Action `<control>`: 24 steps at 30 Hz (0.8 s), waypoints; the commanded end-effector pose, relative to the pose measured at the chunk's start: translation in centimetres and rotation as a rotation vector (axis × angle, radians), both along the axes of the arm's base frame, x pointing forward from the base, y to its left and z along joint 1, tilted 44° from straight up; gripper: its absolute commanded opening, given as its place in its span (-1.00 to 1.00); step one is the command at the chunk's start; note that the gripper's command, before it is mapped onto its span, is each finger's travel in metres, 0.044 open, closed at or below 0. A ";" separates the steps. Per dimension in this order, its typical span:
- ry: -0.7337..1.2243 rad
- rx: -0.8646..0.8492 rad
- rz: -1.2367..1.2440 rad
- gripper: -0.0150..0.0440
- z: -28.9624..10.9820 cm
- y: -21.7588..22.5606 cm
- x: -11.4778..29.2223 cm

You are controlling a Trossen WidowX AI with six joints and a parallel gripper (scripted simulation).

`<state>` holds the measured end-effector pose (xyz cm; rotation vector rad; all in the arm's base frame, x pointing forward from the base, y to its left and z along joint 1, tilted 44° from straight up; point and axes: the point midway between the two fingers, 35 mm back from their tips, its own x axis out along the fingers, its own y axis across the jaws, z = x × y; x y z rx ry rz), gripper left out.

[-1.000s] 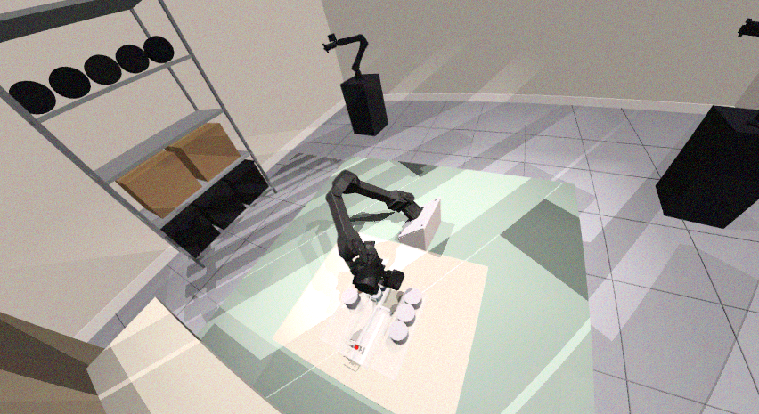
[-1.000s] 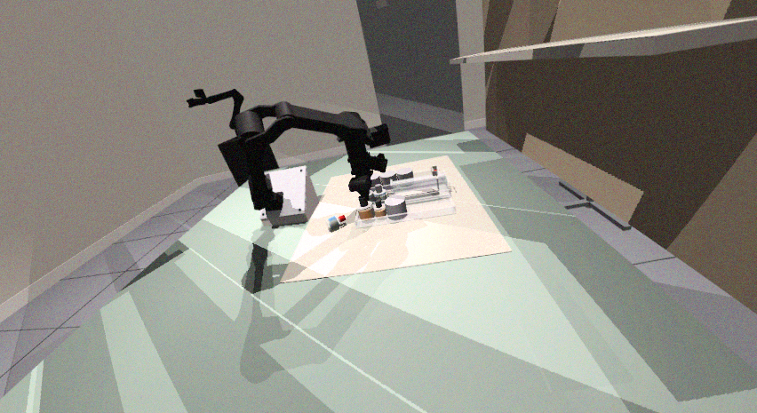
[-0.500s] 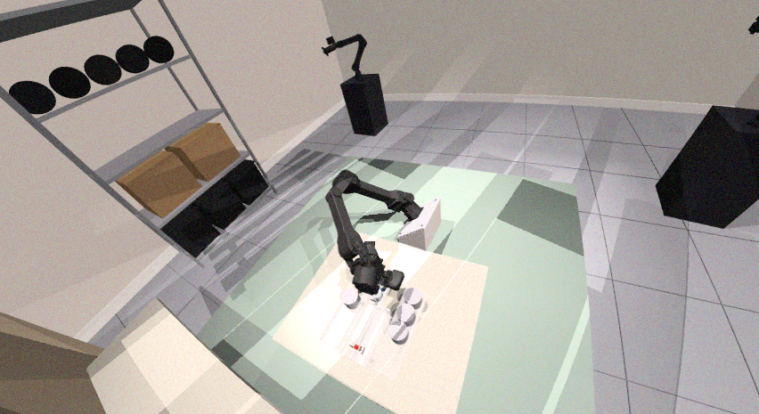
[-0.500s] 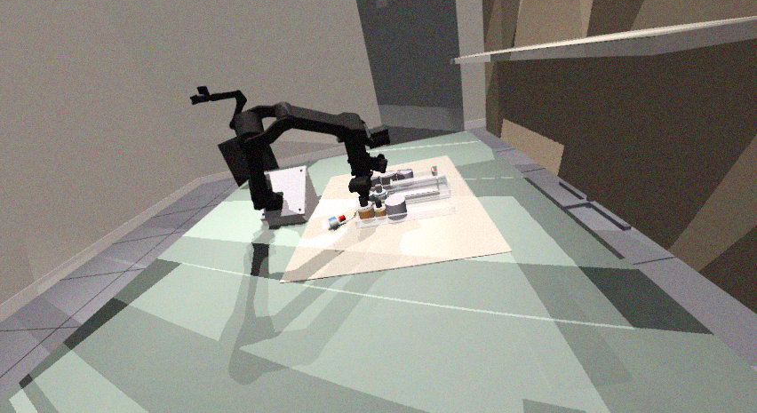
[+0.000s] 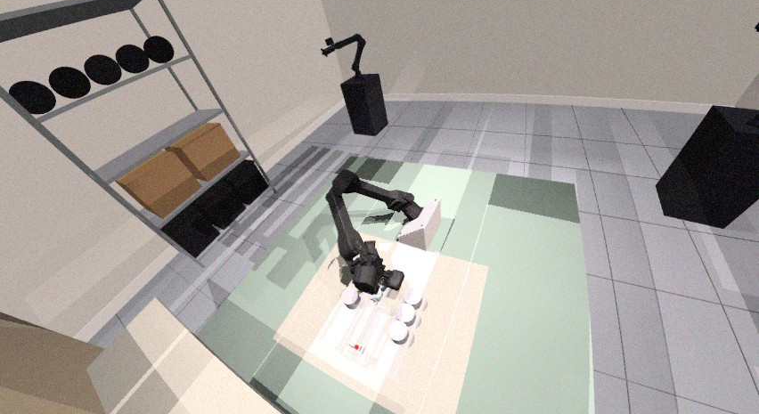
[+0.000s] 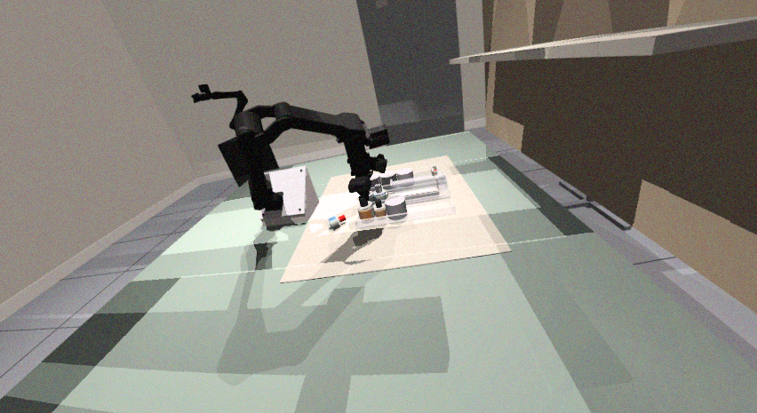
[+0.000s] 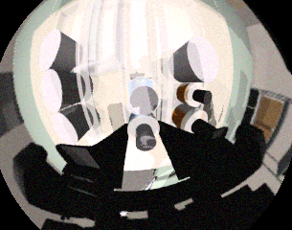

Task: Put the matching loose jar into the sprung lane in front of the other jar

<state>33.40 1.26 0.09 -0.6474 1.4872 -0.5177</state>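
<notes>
My gripper [image 7: 143,125] is clamped on a small jar [image 7: 145,136]. It hangs over the near end of the clear lane [image 6: 423,186], beside two brown jars [image 6: 365,212].

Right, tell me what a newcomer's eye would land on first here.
The black arm bends over the cream mat, its gripper shut on a small jar at the near end of the clear lane tray. Grey-lidded jars stand beside the tray.
</notes>
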 end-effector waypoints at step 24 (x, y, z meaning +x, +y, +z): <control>-0.010 -0.009 0.001 -0.49 0.2 -0.2 -0.3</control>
